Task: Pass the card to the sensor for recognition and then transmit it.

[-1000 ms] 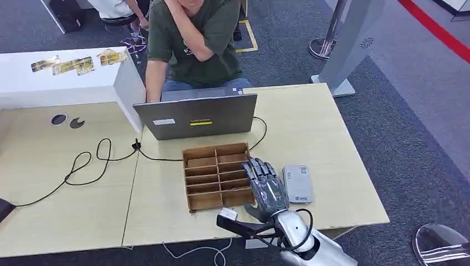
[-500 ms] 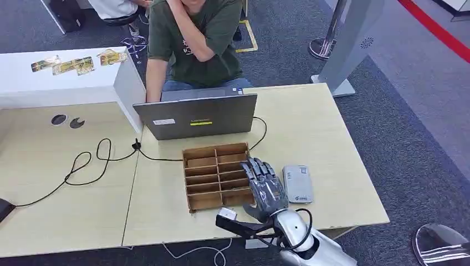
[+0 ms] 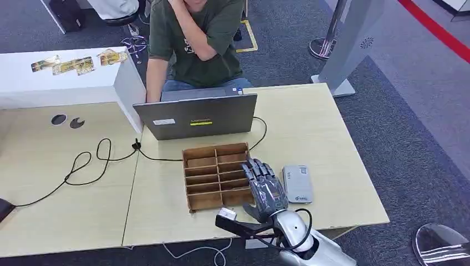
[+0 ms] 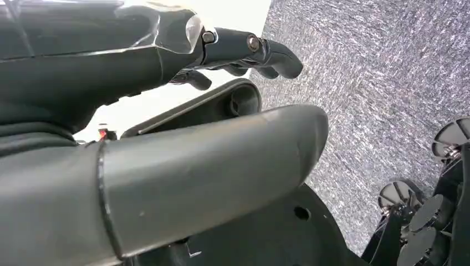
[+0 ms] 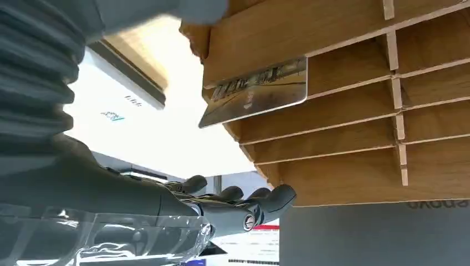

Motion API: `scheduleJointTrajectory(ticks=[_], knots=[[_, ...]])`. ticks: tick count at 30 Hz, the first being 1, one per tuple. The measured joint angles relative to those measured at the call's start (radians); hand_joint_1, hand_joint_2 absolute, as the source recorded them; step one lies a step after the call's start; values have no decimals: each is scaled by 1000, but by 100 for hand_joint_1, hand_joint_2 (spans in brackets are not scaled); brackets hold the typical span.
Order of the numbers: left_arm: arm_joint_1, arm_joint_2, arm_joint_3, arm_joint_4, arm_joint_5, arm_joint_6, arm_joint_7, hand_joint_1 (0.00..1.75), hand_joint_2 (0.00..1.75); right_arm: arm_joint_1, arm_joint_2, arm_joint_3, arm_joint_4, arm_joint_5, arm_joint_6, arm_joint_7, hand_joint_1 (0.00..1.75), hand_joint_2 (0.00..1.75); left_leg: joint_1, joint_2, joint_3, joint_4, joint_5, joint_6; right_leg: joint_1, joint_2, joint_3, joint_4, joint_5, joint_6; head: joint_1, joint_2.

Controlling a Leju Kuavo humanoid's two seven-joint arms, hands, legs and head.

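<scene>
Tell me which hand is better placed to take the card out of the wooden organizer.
The right hand. It hovers over the wooden organizer, beside the sensor, and its wrist view shows the card sticking out of a slot close by. The left hand hangs over the carpet.

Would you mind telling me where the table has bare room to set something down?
Bare wood lies right of the grey sensor, out to the table edge, and behind it beside the laptop. Left of the wooden organizer is a free strip, bordered farther left by the black cable. It is crowded between organizer and sensor, where the right hand sits.
</scene>
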State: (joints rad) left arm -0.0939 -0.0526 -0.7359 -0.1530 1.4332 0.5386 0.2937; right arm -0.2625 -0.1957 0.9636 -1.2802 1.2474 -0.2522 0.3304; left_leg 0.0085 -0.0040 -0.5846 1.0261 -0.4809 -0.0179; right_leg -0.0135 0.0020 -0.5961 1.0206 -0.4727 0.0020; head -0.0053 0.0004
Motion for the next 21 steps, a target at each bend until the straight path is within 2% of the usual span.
scheduleJointTrajectory(ticks=[1,2,5,12,13,19,21], knots=[[0,0,0,0,0,0,0,0,0,0,0,0,0,-2,-2,0,113,175,0,0,0,0,0,0,0,0,0,0,0,0,0,0],[0,0,0,0,0,0,0,0,0,0,0,0,0,-3,-3,1,126,175,0,0,0,0,0,0,0,0,0,0,0,0,0,0],[0,0,0,0,1,0,0,0,0,0,0,1,0,-9,-10,3,134,175,0,0,0,0,0,0,0,0,0,0,0,0,0,0],[0,0,0,0,1,1,0,0,0,-1,0,1,0,-9,-19,4,134,175,0,0,0,0,0,0,0,0,0,0,0,0,0,0],[0,0,0,0,1,1,0,0,0,-1,0,1,0,-9,-22,4,129,175,0,0,0,0,0,0,0,0,0,0,0,0,0,0],[0,0,0,0,1,2,0,0,0,-2,0,1,0,-10,-24,4,124,175,0,0,0,0,0,0,0,0,0,0,0,0,0,0],[0,0,0,0,1,2,0,0,0,-3,0,1,0,-10,-24,4,127,175,0,0,0,0,0,0,0,0,0,0,0,0,0,0]])
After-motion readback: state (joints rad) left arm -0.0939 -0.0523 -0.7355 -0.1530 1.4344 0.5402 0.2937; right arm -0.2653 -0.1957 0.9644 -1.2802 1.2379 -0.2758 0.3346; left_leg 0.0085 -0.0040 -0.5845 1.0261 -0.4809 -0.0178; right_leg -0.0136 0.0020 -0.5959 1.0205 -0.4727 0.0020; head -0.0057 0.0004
